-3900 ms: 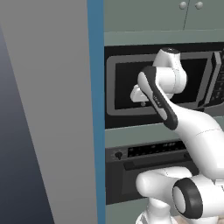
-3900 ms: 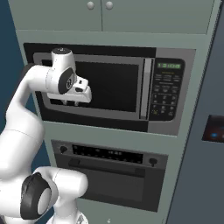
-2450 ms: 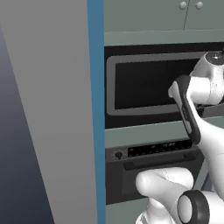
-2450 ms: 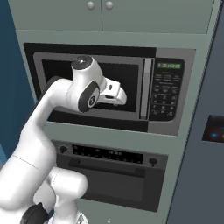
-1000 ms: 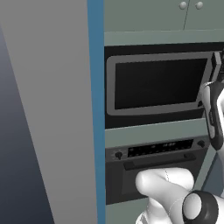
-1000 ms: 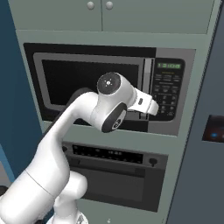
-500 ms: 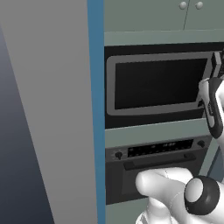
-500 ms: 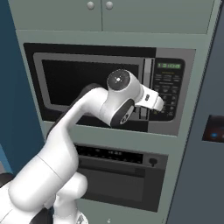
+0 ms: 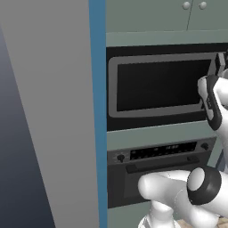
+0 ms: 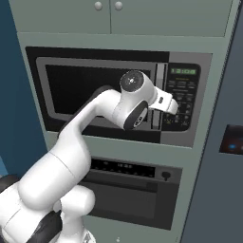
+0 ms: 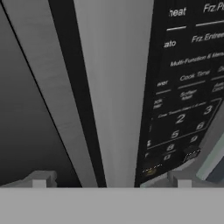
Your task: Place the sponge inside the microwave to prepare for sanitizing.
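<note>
The microwave [image 9: 156,84] is built into the wall, its black glass door [image 10: 95,85] closed. My gripper [image 10: 173,107] is at the door's right edge, in front of the seam between door and button panel [image 10: 182,95]. In the hand view the gripper [image 11: 111,179] is open, its two fingertips [image 11: 41,178] spread wide on either side of the light grey vertical door handle [image 11: 118,87]. The keypad [image 11: 188,100] lies just right of the handle. The sponge is out of view.
A black oven panel with a knob [image 10: 166,176] sits below the microwave [image 9: 160,153]. Cabinet doors [image 10: 109,14] are above. A tall grey panel [image 9: 49,111] with a blue edge stands to the left, and a dark blue-grey unit [image 10: 232,142] to the right.
My arm has swung from the left side of the microwave door across to its right edge, ending at the handle beside the button panel. The door has stayed closed.
</note>
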Robot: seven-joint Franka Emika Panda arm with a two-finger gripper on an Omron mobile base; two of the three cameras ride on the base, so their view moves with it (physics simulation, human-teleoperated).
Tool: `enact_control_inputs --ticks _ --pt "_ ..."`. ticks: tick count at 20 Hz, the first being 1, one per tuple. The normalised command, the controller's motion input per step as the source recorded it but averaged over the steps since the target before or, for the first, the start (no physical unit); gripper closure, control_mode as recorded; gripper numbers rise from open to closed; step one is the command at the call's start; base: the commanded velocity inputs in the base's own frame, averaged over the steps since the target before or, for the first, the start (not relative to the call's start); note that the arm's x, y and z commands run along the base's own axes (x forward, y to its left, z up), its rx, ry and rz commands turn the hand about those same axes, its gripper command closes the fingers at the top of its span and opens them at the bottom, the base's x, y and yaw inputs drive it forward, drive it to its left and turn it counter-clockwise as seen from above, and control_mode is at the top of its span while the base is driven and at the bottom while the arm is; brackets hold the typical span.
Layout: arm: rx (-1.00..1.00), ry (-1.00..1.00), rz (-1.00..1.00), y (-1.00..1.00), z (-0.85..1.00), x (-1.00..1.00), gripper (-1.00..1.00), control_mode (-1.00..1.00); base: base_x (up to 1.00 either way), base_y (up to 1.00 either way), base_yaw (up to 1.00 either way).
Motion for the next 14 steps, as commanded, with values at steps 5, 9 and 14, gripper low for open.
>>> enact_control_inputs --ticks 5,9,14 --pt "0.0 -0.05 0.01 -0.07 0.0 0.1 -1.0 -1.0 0.0 0.0 0.0" --pt "0.0 -0.03 0.01 -0.12 0.0 0.2 -1.0 -1.0 0.0 0.0 0.0" --pt "0.0 -0.01 0.02 -0.11 -0.01 0.26 -1.0 -1.0 0.0 0.0 0.0"
